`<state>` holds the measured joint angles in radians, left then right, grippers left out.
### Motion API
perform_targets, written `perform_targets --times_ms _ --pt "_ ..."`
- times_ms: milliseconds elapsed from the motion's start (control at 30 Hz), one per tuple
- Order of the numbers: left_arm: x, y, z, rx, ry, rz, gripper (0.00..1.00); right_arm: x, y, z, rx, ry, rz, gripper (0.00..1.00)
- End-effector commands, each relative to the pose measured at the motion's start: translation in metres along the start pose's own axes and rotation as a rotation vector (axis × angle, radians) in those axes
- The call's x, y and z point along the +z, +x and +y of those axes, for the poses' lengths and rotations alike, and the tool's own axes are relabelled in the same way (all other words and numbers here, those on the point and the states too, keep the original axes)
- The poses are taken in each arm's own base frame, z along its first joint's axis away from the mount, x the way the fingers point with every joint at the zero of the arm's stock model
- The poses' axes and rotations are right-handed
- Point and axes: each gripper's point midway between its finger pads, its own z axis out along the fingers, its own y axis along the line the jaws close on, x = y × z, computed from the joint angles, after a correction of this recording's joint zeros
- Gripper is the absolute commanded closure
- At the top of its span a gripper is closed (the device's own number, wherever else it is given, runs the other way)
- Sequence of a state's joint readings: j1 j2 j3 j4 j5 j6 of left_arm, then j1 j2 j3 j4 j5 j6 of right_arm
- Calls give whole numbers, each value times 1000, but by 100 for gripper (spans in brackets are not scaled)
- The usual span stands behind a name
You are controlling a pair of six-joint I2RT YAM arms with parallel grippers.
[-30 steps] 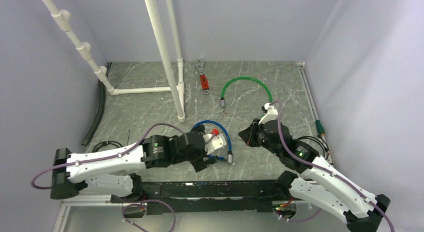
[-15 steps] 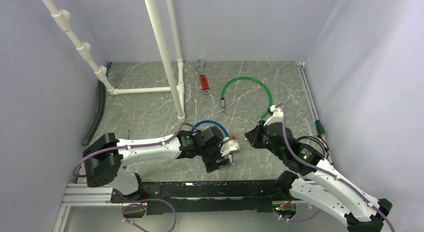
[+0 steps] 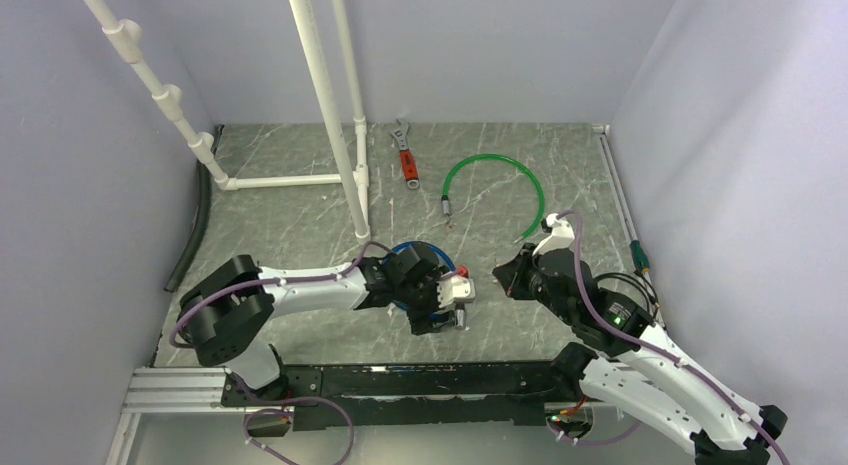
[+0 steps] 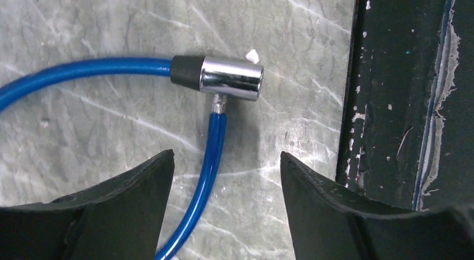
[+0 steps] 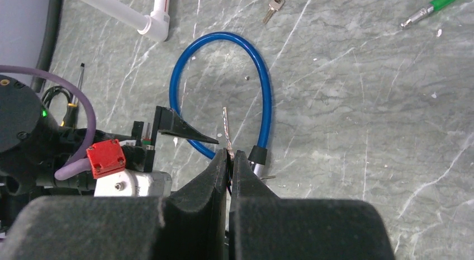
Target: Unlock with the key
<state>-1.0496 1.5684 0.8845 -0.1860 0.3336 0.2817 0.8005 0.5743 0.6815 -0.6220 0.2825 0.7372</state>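
table point(image 3: 290, 225): grey marbled top, everything sits on it.
pipe frame point(image 3: 325, 95): white, back left, well apart from the work. We ignore it.
left arm point(image 3: 300, 290): stretched toward table centre, wrist over the blue cable.
right arm point(image 3: 640, 355): reaches in from the right, tool end facing the left wrist.
blue cable point(image 5: 262, 86): loop lying flat at centre, both ends meeting in the barrel.
green cable point(image 3: 500, 165): open arc further back, not involved.
wrench point(image 3: 407, 163): red handle, back centre, untouched.
left gripper point(image 4: 226, 155): jaws wide apart and holding nothing. They straddle the thin blue end just below the barrel.
right gripper point(image 5: 230, 156): pinched closed on the key, blade poking out past the tips.
barrel point(image 4: 232, 78): chrome lock cylinder flat on the table, cable in one end, pin end entering from the side. We can't see a keyhole from here.
key point(image 5: 225, 128): thin metal blade seen edge-on in the right fingers, above the table and near the barrel, not in it.
spare key point(image 5: 274, 4): lies loose near the green cable's end.
step: we judge key is picked up and lock not yet steadied, so this is the bracing step before insertion.
next: we'd clamp the left jaws on the barrel or the cable beside it. Then line the blade up with the keyhole, push in and turn.
risk: barrel may roll if unclamped. An edge-on blade may need rotating.
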Motion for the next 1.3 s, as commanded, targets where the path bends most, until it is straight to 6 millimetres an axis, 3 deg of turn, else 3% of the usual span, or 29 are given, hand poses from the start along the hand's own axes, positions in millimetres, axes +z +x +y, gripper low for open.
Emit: perform_targets --times_ms 0,233,467,567,767,933,1100,1267 --pt "14 -14 -2 88 56 -81 28 -7 -8 1 13 -4 -24 100" --pt "28 -17 1 118 49 -148 34 -11 -8 0 21 -9 -27 100" --pt "30 -26 0 135 63 -183 37 -14 -7 -1 25 -13 -29 100" --pt "36 -23 3 137 46 -167 47 -15 -8 -2 23 -13 -34 100" --pt "45 -15 6 154 17 -115 47 -19 -8 -5 21 -11 -40 100" --pt "54 -6 15 151 -14 -61 53 -22 -9 -6 21 -12 -47 100" --pt "60 -6 18 156 -19 -62 66 -25 -10 -8 20 -10 -53 100" --pt "64 0 16 142 -9 -33 96 -30 -12 -9 23 -12 -63 100"
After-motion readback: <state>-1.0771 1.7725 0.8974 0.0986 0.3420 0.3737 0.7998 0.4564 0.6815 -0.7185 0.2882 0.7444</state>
